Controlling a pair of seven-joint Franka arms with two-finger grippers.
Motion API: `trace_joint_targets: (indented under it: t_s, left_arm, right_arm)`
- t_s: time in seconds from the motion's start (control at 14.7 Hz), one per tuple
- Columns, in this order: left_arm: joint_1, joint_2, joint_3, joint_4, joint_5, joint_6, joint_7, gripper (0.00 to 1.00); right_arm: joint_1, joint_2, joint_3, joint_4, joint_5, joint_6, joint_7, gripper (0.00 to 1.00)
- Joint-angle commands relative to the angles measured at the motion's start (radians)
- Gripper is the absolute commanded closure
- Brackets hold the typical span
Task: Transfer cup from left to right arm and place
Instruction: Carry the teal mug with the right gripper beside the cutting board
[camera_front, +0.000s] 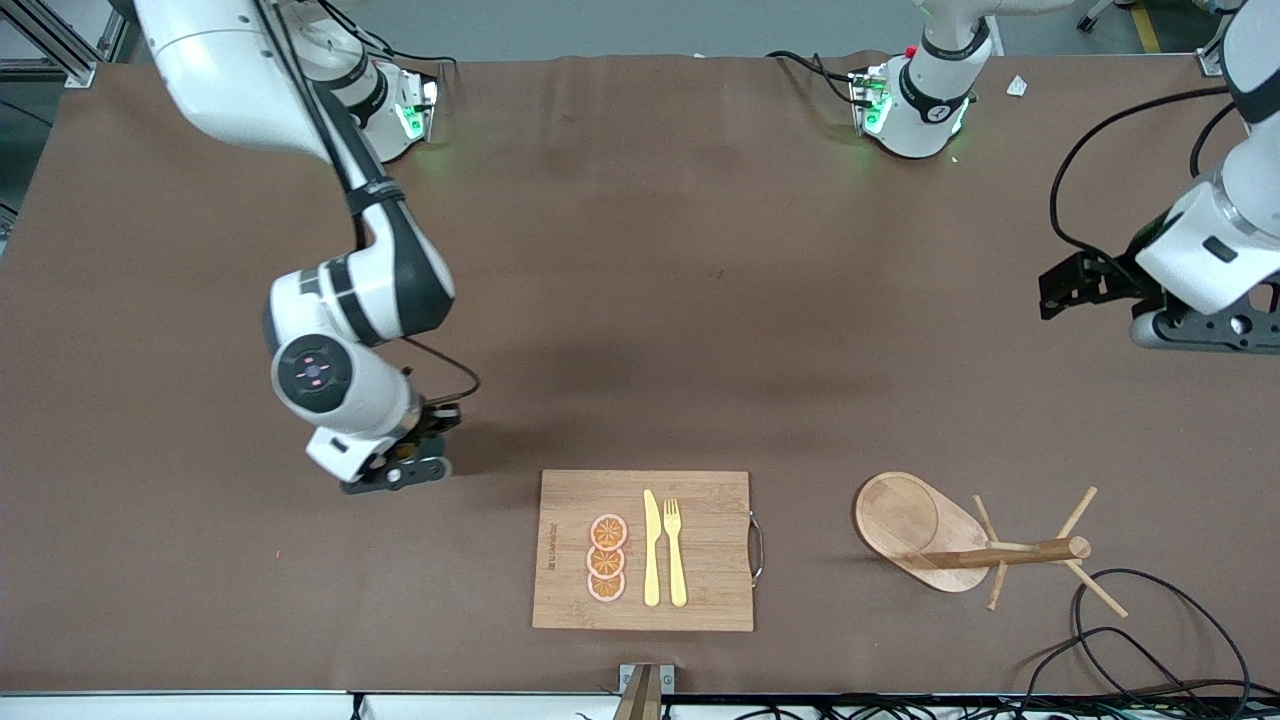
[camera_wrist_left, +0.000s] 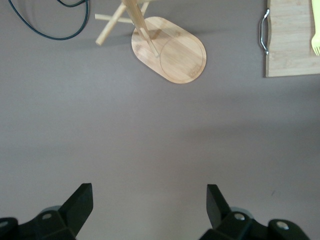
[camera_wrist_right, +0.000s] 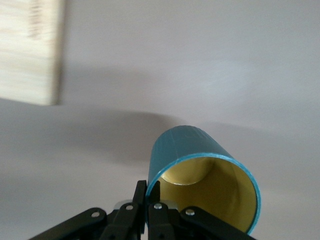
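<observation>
Bamboo cutting board (camera_front: 643, 550) lies at the worktop's (camera_front: 640, 300) camera-side edge, carrying orange slices (camera_front: 607, 558), a yellow knife (camera_front: 651, 548) and fork (camera_front: 675, 550). Wooden mug tree (camera_front: 985, 545) stands beside it, toward the left arm's end. Right pincer (camera_front: 415, 470) moves in the air beside the board, toward the right arm's end — fingers nipped tight on the rim of the cup (camera_wrist_right: 205, 175). Left pincer (camera_wrist_left: 150, 205) waits over bare worktop — fingers spread wide, holding nothing

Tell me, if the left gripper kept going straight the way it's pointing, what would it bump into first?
Probably just the bare table. The left gripper is open and points down at brown tabletop; the wooden mug rack lies off its line, though depth is hard to judge.
</observation>
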Motion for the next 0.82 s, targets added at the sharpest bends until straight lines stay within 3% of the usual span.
trace_joint_targets:
  t_s: [0.0,0.34,0.61,0.75]
  left_arm:
    - [0.010,-0.073,-0.004,-0.082,-0.023,0.026,0.006,0.00]
    - [0.011,-0.098,-0.004,-0.082,-0.024,0.008,-0.003,0.00]
    - [0.011,-0.105,-0.004,-0.079,-0.027,0.006,-0.004,0.00]
    - [0.013,-0.110,-0.001,-0.077,-0.053,0.006,-0.020,0.00]
  right_arm:
    - [-0.100,0.001,0.022,-0.017,-0.043,0.033,-0.115,0.99]
    - [-0.227,0.044,0.025,-0.070,-0.035,0.161,-0.316,0.98]
    - [-0.275,0.046,0.031,-0.105,-0.029,0.174,-0.393,0.98]
    - [-0.291,0.044,0.033,-0.122,0.015,0.172,-0.453,0.98]
